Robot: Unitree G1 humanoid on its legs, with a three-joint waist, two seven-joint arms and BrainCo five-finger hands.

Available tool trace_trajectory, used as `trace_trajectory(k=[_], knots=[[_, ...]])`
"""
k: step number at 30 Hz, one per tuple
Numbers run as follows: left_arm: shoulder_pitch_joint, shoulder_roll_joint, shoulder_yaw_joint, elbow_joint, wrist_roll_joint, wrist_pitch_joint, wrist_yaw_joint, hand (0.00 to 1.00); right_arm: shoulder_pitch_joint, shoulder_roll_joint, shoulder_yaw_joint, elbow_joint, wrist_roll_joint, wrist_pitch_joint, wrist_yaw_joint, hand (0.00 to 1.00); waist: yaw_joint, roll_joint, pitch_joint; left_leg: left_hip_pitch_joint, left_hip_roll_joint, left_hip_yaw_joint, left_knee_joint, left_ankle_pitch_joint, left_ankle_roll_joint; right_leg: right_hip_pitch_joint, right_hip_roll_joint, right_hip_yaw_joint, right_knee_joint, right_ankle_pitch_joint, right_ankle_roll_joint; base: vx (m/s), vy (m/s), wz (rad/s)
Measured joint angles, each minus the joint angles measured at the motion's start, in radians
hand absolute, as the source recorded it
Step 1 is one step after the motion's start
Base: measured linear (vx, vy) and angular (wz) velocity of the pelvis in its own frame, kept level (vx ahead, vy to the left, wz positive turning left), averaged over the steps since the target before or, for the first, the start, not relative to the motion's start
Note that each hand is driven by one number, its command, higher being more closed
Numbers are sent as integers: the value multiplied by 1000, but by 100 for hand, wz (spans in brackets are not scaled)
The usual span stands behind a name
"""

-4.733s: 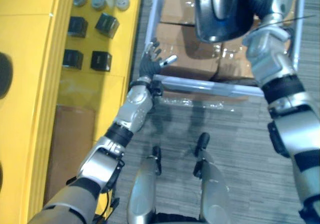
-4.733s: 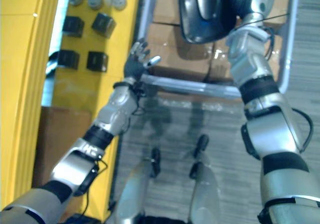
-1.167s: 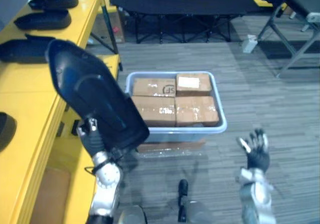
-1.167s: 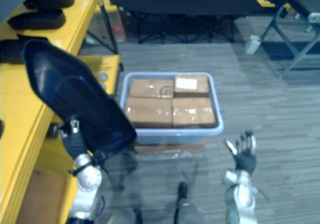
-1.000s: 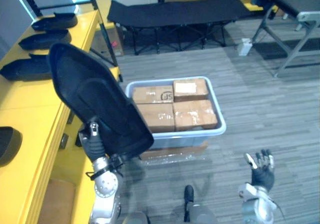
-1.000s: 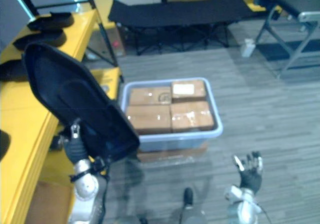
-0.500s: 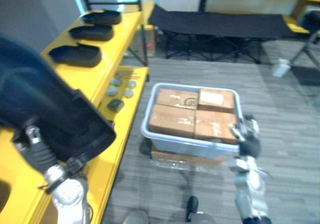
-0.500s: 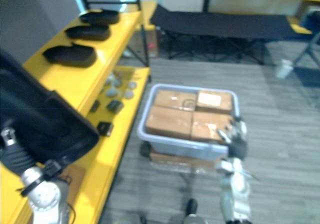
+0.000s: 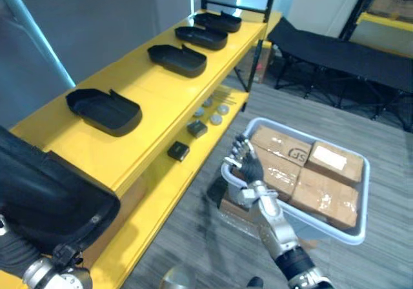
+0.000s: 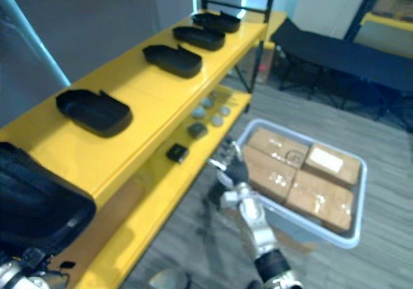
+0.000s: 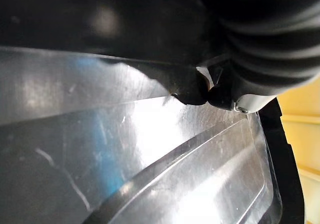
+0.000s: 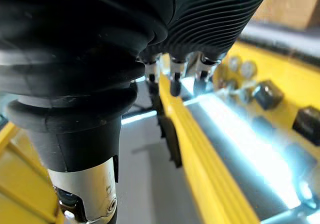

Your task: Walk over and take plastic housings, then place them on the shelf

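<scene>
Left eye view shows the black plastic housing [image 9: 48, 199] low at our left, over our left hand [image 11: 270, 44]; its fingers are hidden behind the housing, so we cannot tell their grip. Our right hand [image 9: 248, 168] holds nothing, fingers loosely straight; just to its right sits the grey bin [image 9: 366, 199] of cardboard boxes [image 9: 322, 186].

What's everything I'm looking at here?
Shelf: one, yellow, left side.
Housings on shelf: four, black, top level.
Carried housing: one, black, lower left.
Discs: several, grey, lower level.
Small blocks: two, dark, lower level.
Bin: one, pale blue-grey, floor beside shelf.
Cardboard boxes: four, brown, in the bin.
Cot: one, black, beyond the bin.
Left hand: one, dark cover, against the carried housing.
Right hand: one, open, raised near the bin.
</scene>
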Motion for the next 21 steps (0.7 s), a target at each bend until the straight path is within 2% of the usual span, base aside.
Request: trace_trajectory(k=[2,5,6,8,11,15,19,21], knots=[[0,-1,0,3,-6,0,-2,100,2,-22,-10,0,0,4,9,0,-3,-1,4,-10,-1,-20,2,7,-10,10,4,-31,0,0,2,41,-22,49],[-7,-2,-11,23,-60,0,-50,100,26,-43,-50,0,-1,17,17,0,-21,-2,9,-26,6,1,3,32,-16,69,-6,-141,0,-29,16,33,-20,99],[-6,-2,-12,25,-70,0,-62,100,32,-44,-57,0,-1,17,17,0,-20,-4,12,-26,8,0,2,35,-17,77,-8,-157,0,-32,19,4,12,83],[3,-5,-17,38,-107,0,-94,100,39,-54,-60,2,-2,17,20,0,3,2,27,-25,6,-7,4,35,-17,84,-10,-168,17,-53,16,-11,58,29],[17,-28,-19,48,-123,-1,-112,100,39,-56,-58,4,-3,12,30,0,5,7,47,-22,7,1,12,34,-17,67,-33,-165,89,-92,19,-20,93,5],[4,-24,-56,48,-142,-3,-126,100,19,-56,-49,4,-25,-29,33,0,3,3,100,-29,4,29,33,24,-9,22,-57,-126,173,-118,16,-53,91,-18],[-45,26,-109,48,-143,-11,-140,100,11,-56,-51,2,-50,-87,21,0,-22,-5,131,-64,-12,22,25,28,4,-12,-76,-132,190,-119,20,-68,46,12],[-76,58,-140,47,-144,-21,-167,100,16,-59,-54,-4,-62,-97,14,0,-40,-2,136,-84,-34,-28,16,44,12,-27,-88,-108,220,-144,34,-12,29,63]])
